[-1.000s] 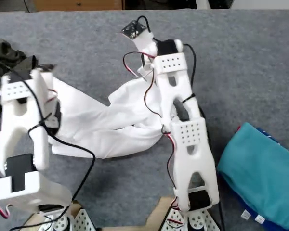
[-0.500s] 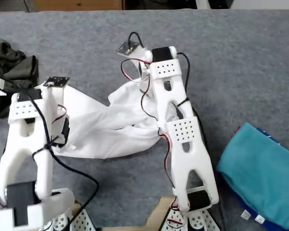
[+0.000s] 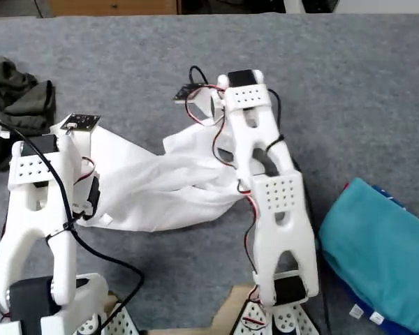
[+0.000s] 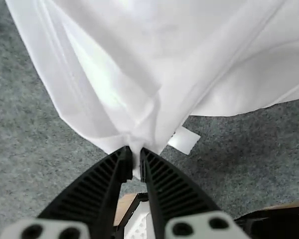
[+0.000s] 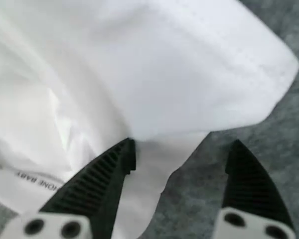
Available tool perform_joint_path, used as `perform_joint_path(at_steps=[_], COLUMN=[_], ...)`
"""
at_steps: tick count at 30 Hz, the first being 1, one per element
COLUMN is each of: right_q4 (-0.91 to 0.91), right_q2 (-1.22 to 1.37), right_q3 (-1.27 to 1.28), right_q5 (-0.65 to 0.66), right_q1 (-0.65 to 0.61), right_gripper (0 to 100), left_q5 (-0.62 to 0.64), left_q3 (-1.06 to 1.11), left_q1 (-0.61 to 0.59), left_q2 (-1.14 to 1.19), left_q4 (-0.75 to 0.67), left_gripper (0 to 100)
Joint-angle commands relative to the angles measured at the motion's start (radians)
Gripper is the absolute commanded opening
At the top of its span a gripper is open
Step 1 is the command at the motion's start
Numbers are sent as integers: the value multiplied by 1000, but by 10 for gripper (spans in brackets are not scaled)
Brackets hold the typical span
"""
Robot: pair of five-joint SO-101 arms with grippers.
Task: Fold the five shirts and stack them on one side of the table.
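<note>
A crumpled white shirt (image 3: 153, 185) lies spread across the middle of the grey table (image 3: 349, 91). My left gripper (image 3: 92, 209) is at the shirt's left edge, next to its small label. In the left wrist view the left gripper (image 4: 134, 155) is shut on a bunched fold of the white shirt (image 4: 154, 64). My right gripper (image 3: 208, 115) is over the shirt's far right corner. In the right wrist view the right gripper (image 5: 182, 154) is open, with a hemmed fold of the white shirt (image 5: 154, 74) lying between and above its black fingers (image 5: 109, 172).
A dark green shirt heap (image 3: 14, 98) sits at the far left. A folded teal shirt (image 3: 377, 255) lies on a blue one (image 3: 392, 200) at the right edge. Bare grey table stretches along the back and right.
The right arm has drawn back from the far side and now hovers over the shirt's corner. The left arm shifted toward the front, still pinching the shirt's edge.
</note>
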Motion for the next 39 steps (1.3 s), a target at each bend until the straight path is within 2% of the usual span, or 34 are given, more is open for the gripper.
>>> perform_joint_path(at_steps=[1,5,8,16,20,24,29,34,39], right_q4=[-26,-114,-147,-155,-173,-244,-273,-183,-49], right_q2=[-174,-265,-357,-535,-538,-427,-160,110,320], right_q3=[196,377,420,369,318,220,-25,-344,-622], right_q5=[29,55,38,3,-38,-140,-336,-463,-485], right_q1=[31,25,19,30,27,25,12,-16,-18], right_gripper=[292,292,292,292,292,292,292,292,292], left_q5=[-9,-9,-9,-9,-9,-9,-5,-2,11], left_q3=[-11,-11,-11,-11,-3,-2,-2,-2,0], left_q1=[6,6,6,6,6,6,6,5,5], left_q2=[-28,-28,-28,-25,-22,-22,-22,-22,-21], left_q4=[11,14,14,14,14,14,14,15,15], left_gripper=[19,19,19,19,19,19,19,19,19])
